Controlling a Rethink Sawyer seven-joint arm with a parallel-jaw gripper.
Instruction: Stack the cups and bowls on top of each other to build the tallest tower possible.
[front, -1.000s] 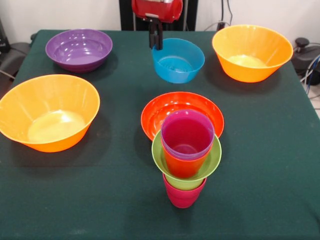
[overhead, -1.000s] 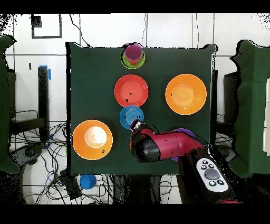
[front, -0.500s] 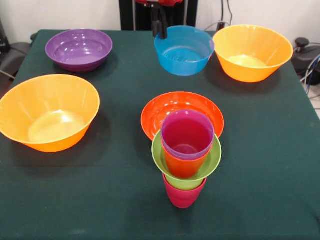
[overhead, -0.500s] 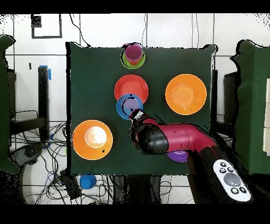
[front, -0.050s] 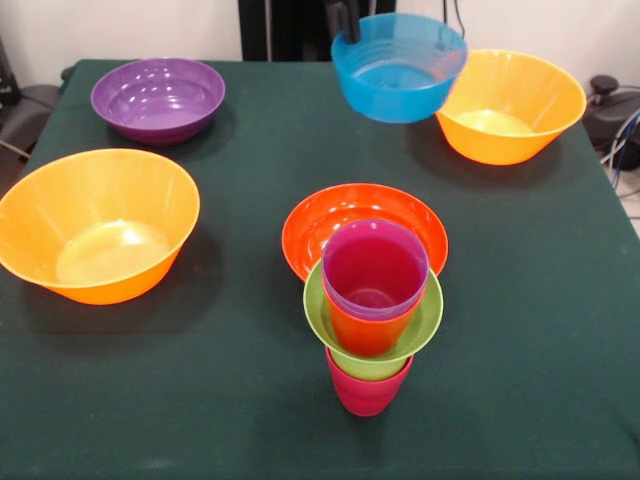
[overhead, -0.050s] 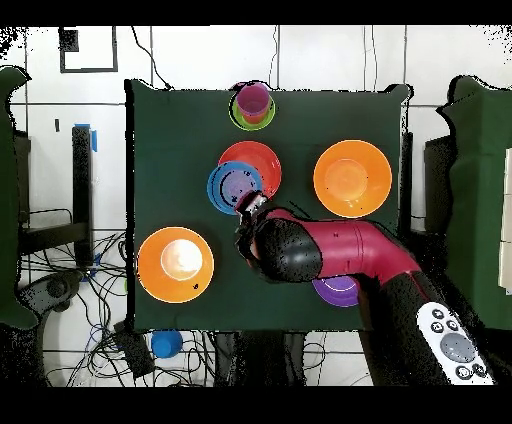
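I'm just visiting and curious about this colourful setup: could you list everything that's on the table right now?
Table: one, dark green cloth.
Orange bowls: two, one at the front view's left, one at its top right.
Purple bowl: one, top left.
Red-orange bowl: one, centre, behind the tower.
Tower: one; crimson cup at the bottom, then small lime green bowl, orange-red cup, purple cup.
Blue bowl: one, lifted off the table, tilted.
Arm: one, red and black.
Gripper: one, dark, shut on the blue bowl's rim.

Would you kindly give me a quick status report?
Claw shut on blue bowl, held above table. Tower standing beside red-orange bowl. Nothing in the way.
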